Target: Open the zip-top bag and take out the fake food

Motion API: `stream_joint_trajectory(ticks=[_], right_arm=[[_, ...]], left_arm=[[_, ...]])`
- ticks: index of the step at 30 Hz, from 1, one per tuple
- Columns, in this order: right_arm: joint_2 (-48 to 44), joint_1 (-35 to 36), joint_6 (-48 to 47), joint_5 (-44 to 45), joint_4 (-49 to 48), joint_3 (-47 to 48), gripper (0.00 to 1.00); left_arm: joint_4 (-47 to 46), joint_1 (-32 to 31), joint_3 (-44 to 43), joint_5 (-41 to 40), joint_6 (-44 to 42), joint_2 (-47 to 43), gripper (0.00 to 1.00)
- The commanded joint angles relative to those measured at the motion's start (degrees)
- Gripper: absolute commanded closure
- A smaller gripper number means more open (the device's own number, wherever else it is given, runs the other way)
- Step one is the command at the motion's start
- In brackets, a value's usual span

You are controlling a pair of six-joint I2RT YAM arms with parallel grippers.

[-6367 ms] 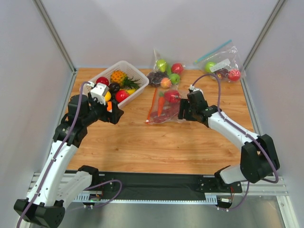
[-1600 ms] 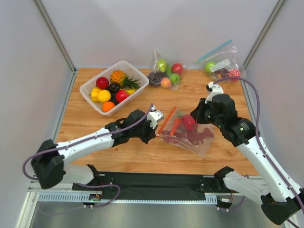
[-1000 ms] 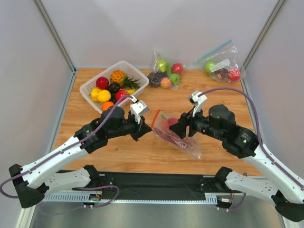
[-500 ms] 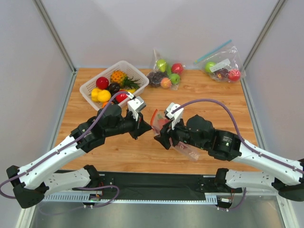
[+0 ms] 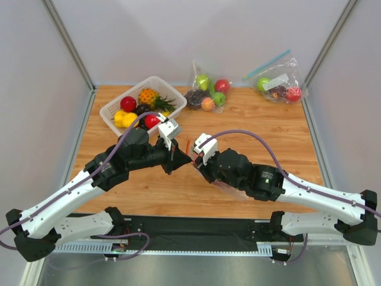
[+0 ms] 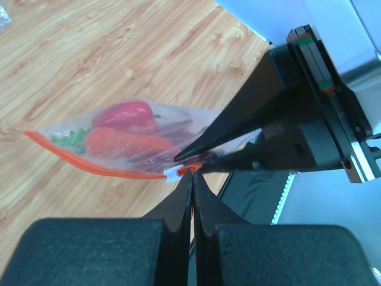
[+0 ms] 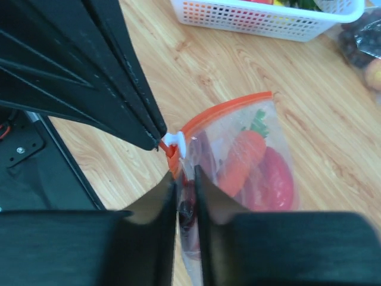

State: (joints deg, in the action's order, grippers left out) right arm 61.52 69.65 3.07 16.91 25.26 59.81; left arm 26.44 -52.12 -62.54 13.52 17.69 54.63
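Observation:
The zip-top bag [image 6: 119, 143] is clear with an orange-red zip strip [image 7: 229, 107] and a white slider [image 7: 178, 143]. It hangs above the wooden table between both grippers. Inside it lies the fake food: an orange carrot [image 7: 241, 158], a glossy red pepper piece [image 7: 275, 179] and a dark-red piece [image 6: 172, 128]. My left gripper [image 6: 192, 179] is shut on the zip corner beside the slider. My right gripper [image 7: 186, 179] is closing on the bag's plastic just below that corner. From above, the two grippers meet tip to tip, left [image 5: 181, 156] and right [image 5: 195, 164], and the right arm hides most of the bag.
A white basket [image 5: 116, 107] of round fruits and a pineapple stands at the back left. A clear bag of apples and grapes [image 5: 205, 92] lies at the back middle. Another clear bag with a blue zip strip [image 5: 278, 80] lies in the back right corner.
My right arm swung left across the table to the bag's zip corner and its jaws are closing there. The left gripper moved over to the bag and closed on it.

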Motion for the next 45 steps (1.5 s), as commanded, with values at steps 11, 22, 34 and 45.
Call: stream_joint_trajectory(ticks=[11,22,34,45], right_arm=[[-5.3,0.2,-5.5,1.1,-5.7,-1.7,1.00],[-9.6,-3.7,-3.4,-21.1,-0.2,1.3,1.00],[-12.5,-5.1,-1.5,-35.8,-5.0,0.3,1.00],[-11.3,-6.5,-0.6,-38.3,-5.8,-0.4,1.00]], left_arm=[[-0.5,-0.4,-2.1,4.6,-4.6,-6.4,0.50],[0.5,-0.4,-3.8,11.1,-11.6,-7.6,0.35],[-2.6,-0.4,-1.3,19.7,-13.8,-5.0,0.35],[-6.2,-0.8,0.7,22.1,-12.9,-2.6,0.35]])
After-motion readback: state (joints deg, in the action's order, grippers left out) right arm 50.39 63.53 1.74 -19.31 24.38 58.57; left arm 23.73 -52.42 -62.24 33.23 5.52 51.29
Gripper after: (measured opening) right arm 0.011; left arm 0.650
